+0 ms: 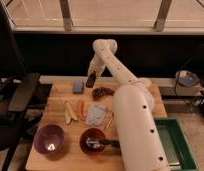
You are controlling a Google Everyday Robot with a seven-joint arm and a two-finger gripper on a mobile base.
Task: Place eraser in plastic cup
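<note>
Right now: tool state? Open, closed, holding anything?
Tool: closed on the eraser, held up at the far side of the table, just right of the blue-grey block.

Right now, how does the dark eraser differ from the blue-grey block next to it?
Colour: the eraser is dark brown-black, while the blue-grey block is pale.
Support: the eraser seems held in the shut gripper, above the far side of the wooden table; the blue-grey block rests on the table.
Pose: the eraser hangs nearly on end, while the blue-grey block lies flat.
Both are small rectangular blocks of similar size.
</note>
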